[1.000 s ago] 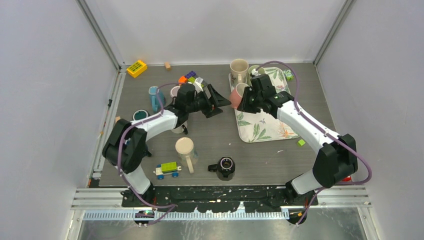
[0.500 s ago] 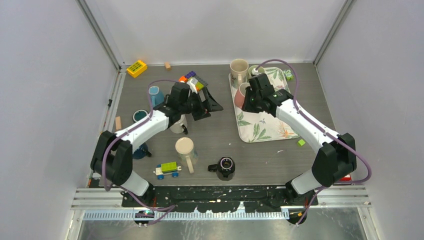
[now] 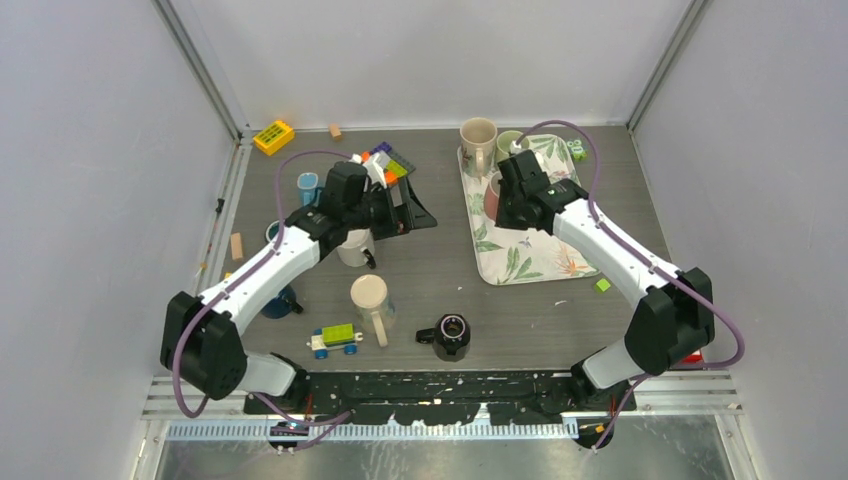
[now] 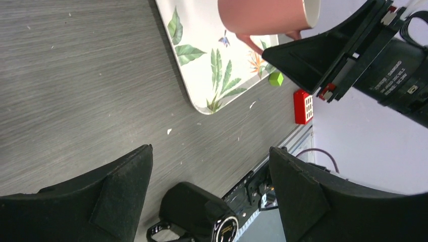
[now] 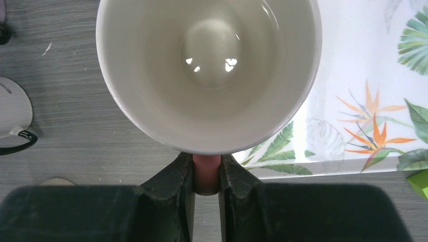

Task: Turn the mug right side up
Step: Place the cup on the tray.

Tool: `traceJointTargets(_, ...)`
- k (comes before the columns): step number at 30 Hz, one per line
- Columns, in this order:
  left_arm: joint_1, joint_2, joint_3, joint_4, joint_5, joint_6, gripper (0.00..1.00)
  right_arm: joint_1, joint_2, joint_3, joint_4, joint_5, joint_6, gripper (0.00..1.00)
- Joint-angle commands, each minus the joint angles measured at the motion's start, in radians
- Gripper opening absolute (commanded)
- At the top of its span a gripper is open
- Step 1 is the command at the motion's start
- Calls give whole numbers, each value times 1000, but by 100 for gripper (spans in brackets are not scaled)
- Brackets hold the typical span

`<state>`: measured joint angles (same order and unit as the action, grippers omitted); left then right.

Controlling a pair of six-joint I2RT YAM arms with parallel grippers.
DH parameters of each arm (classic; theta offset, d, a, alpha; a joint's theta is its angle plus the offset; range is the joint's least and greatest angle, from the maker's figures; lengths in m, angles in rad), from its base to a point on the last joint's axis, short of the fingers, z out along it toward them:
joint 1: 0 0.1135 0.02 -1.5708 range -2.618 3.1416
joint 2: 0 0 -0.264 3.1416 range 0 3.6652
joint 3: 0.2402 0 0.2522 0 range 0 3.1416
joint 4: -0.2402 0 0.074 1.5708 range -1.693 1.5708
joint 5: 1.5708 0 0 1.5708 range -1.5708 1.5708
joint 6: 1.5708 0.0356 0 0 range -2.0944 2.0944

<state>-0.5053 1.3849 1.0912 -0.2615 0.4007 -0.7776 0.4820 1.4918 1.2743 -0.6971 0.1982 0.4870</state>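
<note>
Right fingers [image 5: 180, 187] clenched on the handle of the pink mug [image 5: 209, 75], one finger on each side of it. The mug mouth faces straight into my right wrist camera, white inside. The mug is over the left part of the floral tray [image 5: 353, 101], inside its edge. I can't tell if its base touches down.

Left fingers [image 4: 108, 194] released, spread wide, hovering over the desk left of the tray and aimed toward the mug.

On the tray's far left corner stand a cream mug [image 3: 478, 135] and a pale green cup [image 3: 510, 140], just behind the pink one. A white mug [image 3: 355, 250] sits under my left arm, with a blue cup [image 3: 308, 184] and a brick pile [image 3: 385, 160] near it. Nearer the bases are a second cream mug [image 3: 370, 298], a brick car [image 3: 335, 340] and a black round thing [image 3: 451, 335]. A small green block [image 3: 602, 285] lies right of the tray.
</note>
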Motion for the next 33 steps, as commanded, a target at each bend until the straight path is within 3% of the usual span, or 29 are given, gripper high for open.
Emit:
traceJointTargets(1,5,-63,21,-69,6,77,87,-17,-92,-6,35,91,-2,1)
traceJointTargets(11,5,-98,45,-178,29,181,88,-121,-125,-77,13,129,-4,1)
traceJointTargets(19,5,-107,54,-212,37,228,88,-178,-28,-19,28,174,-36,1)
traceJointTargets(33,5,-135,41,-256,26,295,88,-353,208,92,315,62,-162,1)
